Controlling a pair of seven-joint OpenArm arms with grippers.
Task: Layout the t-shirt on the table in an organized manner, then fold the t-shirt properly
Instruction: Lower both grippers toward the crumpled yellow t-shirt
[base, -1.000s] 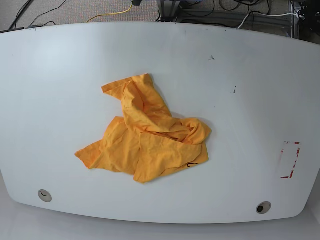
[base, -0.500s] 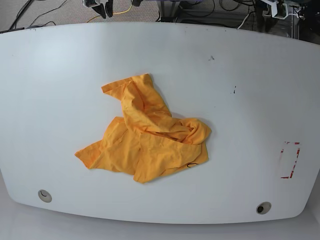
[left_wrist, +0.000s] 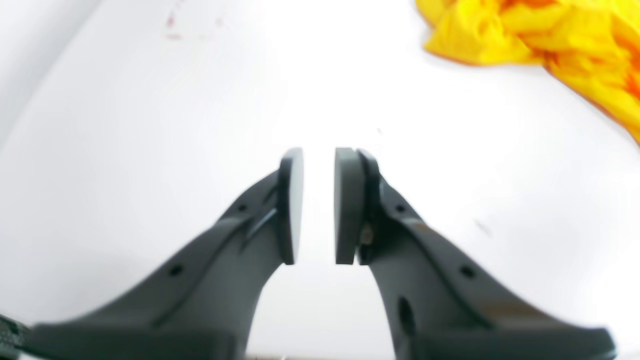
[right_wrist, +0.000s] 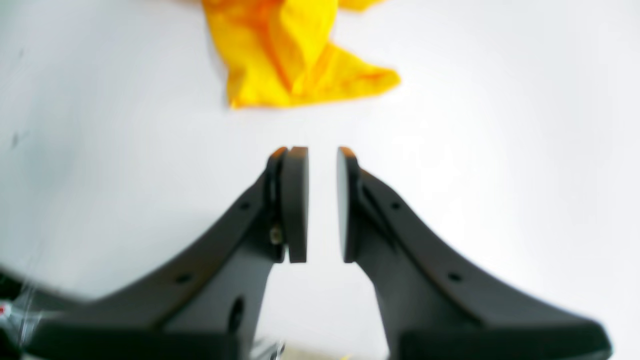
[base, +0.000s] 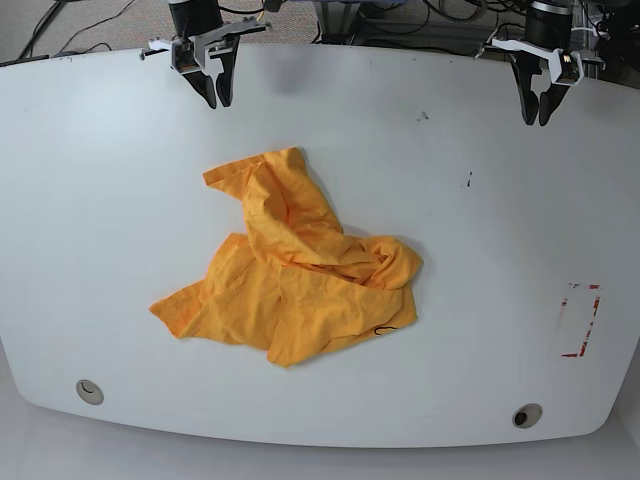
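The orange-yellow t-shirt (base: 300, 270) lies crumpled in a heap on the middle of the white table (base: 480, 250), with a bit of black script near its front right edge. My left gripper (base: 535, 115) hangs over the table's far right edge, well away from the shirt. My right gripper (base: 217, 98) hangs over the far left edge, a short way behind the shirt's upper tip. In the wrist views the left gripper (left_wrist: 319, 155) and the right gripper (right_wrist: 322, 150) are empty, their pads nearly together with a narrow slit. The t-shirt (left_wrist: 550, 30) shows at top right, and the t-shirt (right_wrist: 290, 50) at top centre.
Two round grommet holes (base: 89, 391) (base: 526, 415) sit near the front edge. A red-marked rectangle (base: 580, 320) is at the right. Small dark specks (base: 468, 180) dot the far right. Cables lie on the floor beyond the far edge.
Both arms have come into the base view from beyond the far edge and now hang over the table. The t-shirt has not moved.
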